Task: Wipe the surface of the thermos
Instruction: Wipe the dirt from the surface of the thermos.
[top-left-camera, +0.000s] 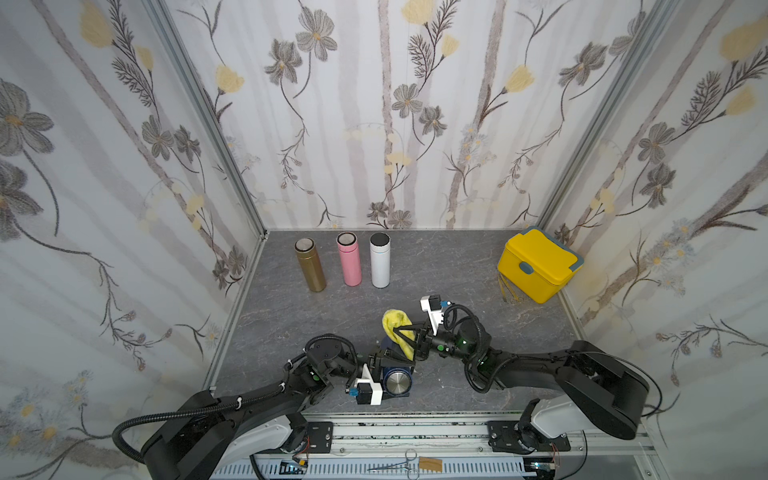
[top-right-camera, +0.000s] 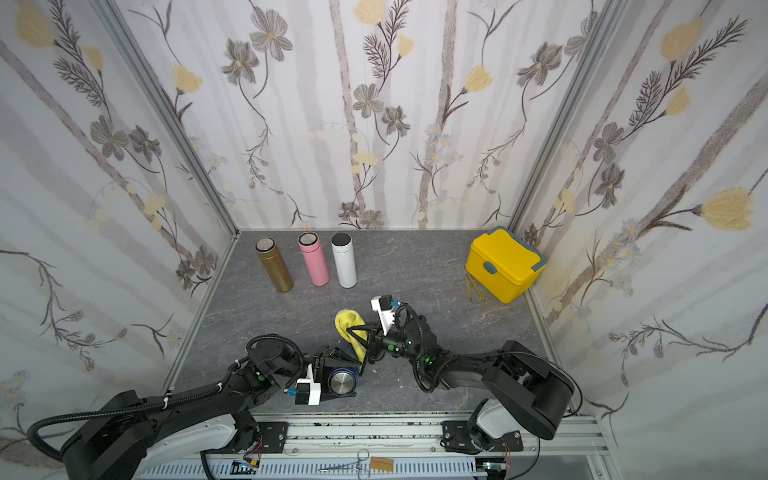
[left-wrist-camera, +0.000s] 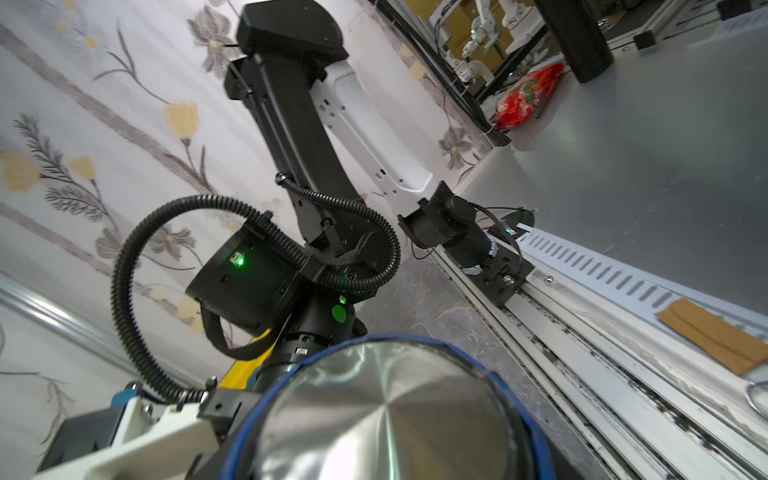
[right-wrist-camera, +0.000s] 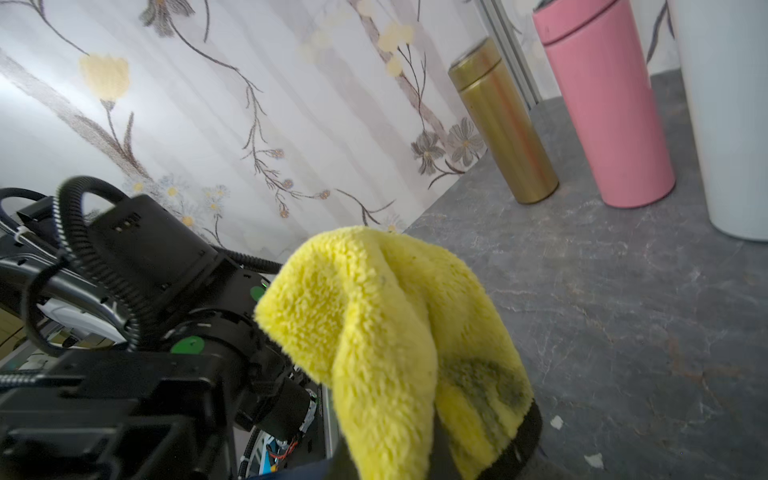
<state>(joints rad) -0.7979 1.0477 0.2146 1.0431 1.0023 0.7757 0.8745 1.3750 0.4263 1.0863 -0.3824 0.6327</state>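
A dark blue thermos (top-left-camera: 398, 382) (top-right-camera: 343, 382) is held in the air on its side over the front of the table, its round steel base (left-wrist-camera: 390, 415) facing the front. My left gripper (top-left-camera: 380, 360) (top-right-camera: 328, 360) is shut around its body. A fluffy yellow cloth (top-left-camera: 397, 326) (top-right-camera: 349, 326) (right-wrist-camera: 386, 332) with a dirty grey patch is draped over the far part of the thermos. My right gripper (top-left-camera: 401, 334) (top-right-camera: 354, 333) is shut on the cloth. One black finger (right-wrist-camera: 528, 428) shows under the cloth. The thermos body under the cloth is mostly hidden.
Three upright thermoses stand in a row at the back left: gold (top-left-camera: 310, 266), pink (top-left-camera: 349, 264) and white (top-left-camera: 380, 266). A yellow lidded box (top-left-camera: 538, 264) sits in the back right corner. Floral walls close in three sides. The rail (top-left-camera: 415, 432) runs along the front.
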